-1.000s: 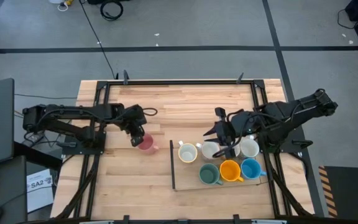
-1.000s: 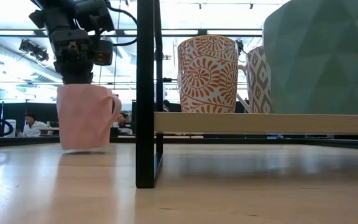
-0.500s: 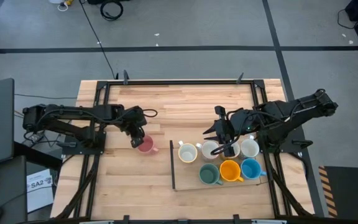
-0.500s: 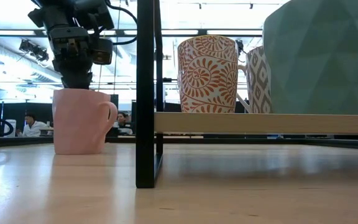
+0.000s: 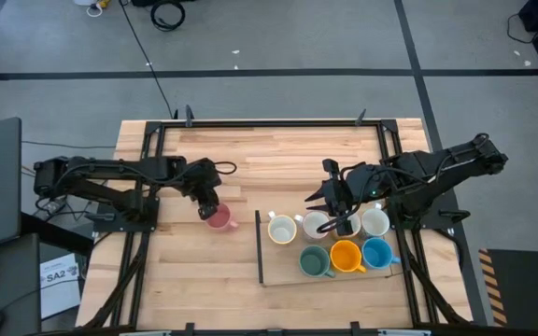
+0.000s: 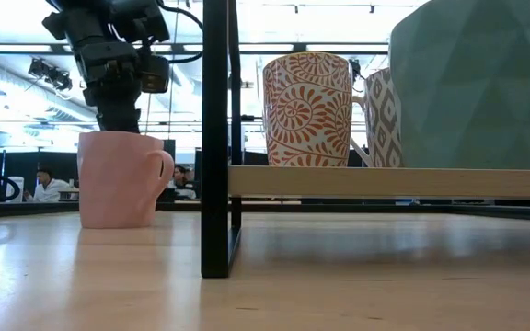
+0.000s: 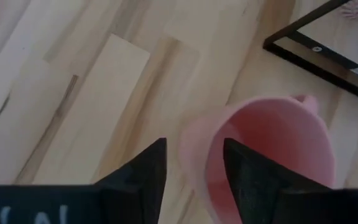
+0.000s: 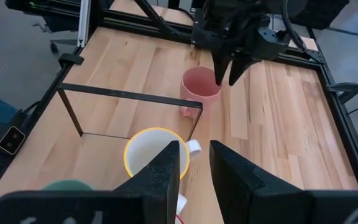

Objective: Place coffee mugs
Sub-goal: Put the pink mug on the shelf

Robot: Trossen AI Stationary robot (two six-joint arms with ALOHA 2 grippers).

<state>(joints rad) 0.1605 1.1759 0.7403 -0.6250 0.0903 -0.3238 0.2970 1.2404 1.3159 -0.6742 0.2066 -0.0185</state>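
A pink mug [image 5: 219, 218] stands upright on its base on the wooden table, left of a black-framed rack [image 5: 260, 254]. My left gripper [image 7: 194, 180] is open and points down over the mug's rim. One finger is inside the mug [image 7: 272, 149] and one outside, both apart from the wall. On the rack stand white mugs [image 5: 281, 229], a green one [image 5: 315, 261], an orange one [image 5: 346, 256] and a blue one [image 5: 377, 253]. My right gripper [image 8: 194, 171] hovers open above the rack's far side with nothing between its fingers.
The rack's shelf [image 6: 385, 181] is raised a little above the table on a black post [image 6: 214, 138]. A black frame runs along the table's edges [image 5: 269, 123]. Bare wood lies left of and in front of the pink mug [image 6: 118, 179].
My left gripper has lowered the pink mug, which hung slightly tilted just above the table, until it stands level on its base. The gripper has then opened and let go of the rim, staying over the mug.
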